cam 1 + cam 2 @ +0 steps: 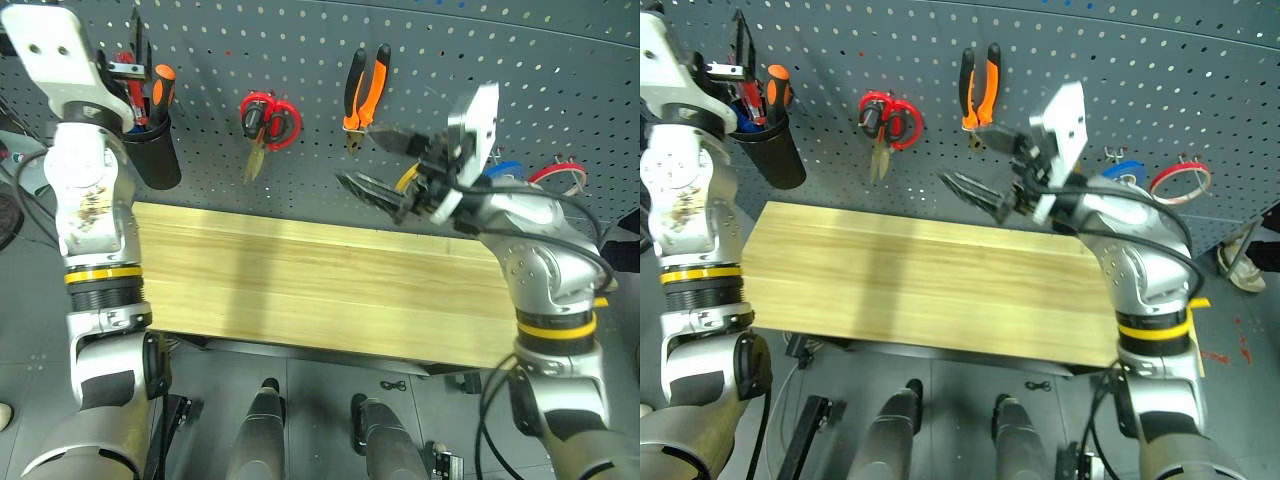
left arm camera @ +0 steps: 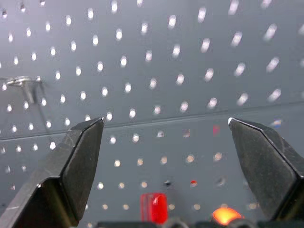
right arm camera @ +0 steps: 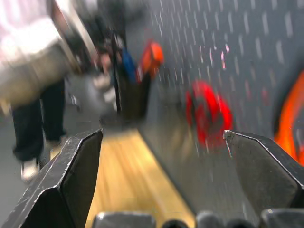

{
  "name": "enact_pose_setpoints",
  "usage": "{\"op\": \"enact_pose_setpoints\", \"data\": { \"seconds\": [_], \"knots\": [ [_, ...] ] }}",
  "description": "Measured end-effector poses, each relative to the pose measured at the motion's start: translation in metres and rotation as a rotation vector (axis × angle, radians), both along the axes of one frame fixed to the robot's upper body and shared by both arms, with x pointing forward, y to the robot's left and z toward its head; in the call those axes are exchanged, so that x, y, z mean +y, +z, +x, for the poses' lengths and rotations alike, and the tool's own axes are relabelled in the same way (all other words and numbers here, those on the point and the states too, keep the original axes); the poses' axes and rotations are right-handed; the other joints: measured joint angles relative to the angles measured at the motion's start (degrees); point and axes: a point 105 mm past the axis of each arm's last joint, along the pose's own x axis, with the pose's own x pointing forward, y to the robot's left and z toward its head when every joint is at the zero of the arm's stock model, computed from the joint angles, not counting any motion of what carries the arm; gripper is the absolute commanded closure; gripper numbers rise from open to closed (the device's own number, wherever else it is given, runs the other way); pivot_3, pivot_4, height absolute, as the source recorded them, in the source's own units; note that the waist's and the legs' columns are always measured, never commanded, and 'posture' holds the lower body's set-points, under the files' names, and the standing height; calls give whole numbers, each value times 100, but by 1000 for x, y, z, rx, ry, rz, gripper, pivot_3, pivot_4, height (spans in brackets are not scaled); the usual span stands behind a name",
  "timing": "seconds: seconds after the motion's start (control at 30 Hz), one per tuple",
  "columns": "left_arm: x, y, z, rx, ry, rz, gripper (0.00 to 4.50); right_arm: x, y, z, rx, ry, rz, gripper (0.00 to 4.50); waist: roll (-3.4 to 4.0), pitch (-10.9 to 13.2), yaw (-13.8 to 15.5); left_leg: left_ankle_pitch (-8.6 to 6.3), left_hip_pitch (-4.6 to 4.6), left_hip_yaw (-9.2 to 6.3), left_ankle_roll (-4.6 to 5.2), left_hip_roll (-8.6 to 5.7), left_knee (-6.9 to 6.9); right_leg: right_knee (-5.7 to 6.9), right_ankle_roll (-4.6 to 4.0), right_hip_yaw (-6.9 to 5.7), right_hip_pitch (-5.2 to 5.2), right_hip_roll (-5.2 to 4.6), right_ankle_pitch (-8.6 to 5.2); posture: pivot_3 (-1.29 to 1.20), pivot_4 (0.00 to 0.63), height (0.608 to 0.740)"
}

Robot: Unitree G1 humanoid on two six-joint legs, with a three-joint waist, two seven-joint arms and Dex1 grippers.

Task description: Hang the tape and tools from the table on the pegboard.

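Right gripper (image 1: 385,165), centre-right of frame: jaws wide apart, empty, above table (image 1: 300,280), whose top is bare. Left gripper (image 2: 164,156): fingers spread, empty, at cup (image 1: 155,150), upper left. Pliers (image 1: 363,95) hung on pegboard (image 1: 440,60); tape (image 1: 1125,170) hung right. Advice: withdraw straight back, avoiding hooks.

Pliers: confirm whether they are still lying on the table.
No, the pliers hang on the pegboard by their orange-and-black handles, above the table.
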Motion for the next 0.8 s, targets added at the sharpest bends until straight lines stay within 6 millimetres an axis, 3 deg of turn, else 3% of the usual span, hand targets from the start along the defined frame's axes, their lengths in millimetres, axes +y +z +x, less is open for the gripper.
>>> {"op": "enact_pose_setpoints", "data": {
  "seconds": [0.07,0.13,0.27,0.33,0.47,0.6,0.7,0.8],
  "knots": [
    [-25,-4,-12,46,-170,43,46,-5,-16,-7,22,-6,-56,0,0,-2,-2,0,20,1,-1,0,1,1,2,2,20,-1,-2,196,222,740],
    [-51,-32,-18,174,-305,122,46,-9,-34,-13,49,-15,-103,0,0,-15,-14,0,27,2,0,0,1,-1,3,4,26,-1,-3,193,238,740],
    [-81,-149,-25,640,-486,152,46,-25,-94,-19,201,-104,-205,0,1,-19,-96,-1,36,5,2,1,5,9,4,11,25,1,-5,183,249,740],
    [-95,-198,-36,818,-533,175,46,-33,-117,-19,266,-182,-219,0,0,-19,-130,1,35,4,4,1,11,10,20,13,23,1,-14,173,250,740],
    [-117,-251,-49,968,-591,229,46,-44,-148,-17,321,-325,-267,0,2,-49,-139,10,42,7,18,1,18,8,37,14,31,1,-20,156,245,740],
    [-145,-329,-57,1155,-638,235,46,-65,-202,-19,440,-493,-328,0,7,-147,-127,10,32,15,19,-1,25,-16,34,21,35,0,-22,127,225,740],
    [-158,-353,-58,1184,-674,248,46,-77,-218,-14,481,-601,-325,0,10,-161,-166,10,28,14,19,0,36,-11,31,23,32,1,-16,119,220,740],
    [-159,-360,-53,1173,-674,258,46,-87,-227,-13,498,-682,-320,0,18,-192,-205,10,30,13,19,0,36,-7,36,22,32,2,-13,114,212,740]
  ]
}}
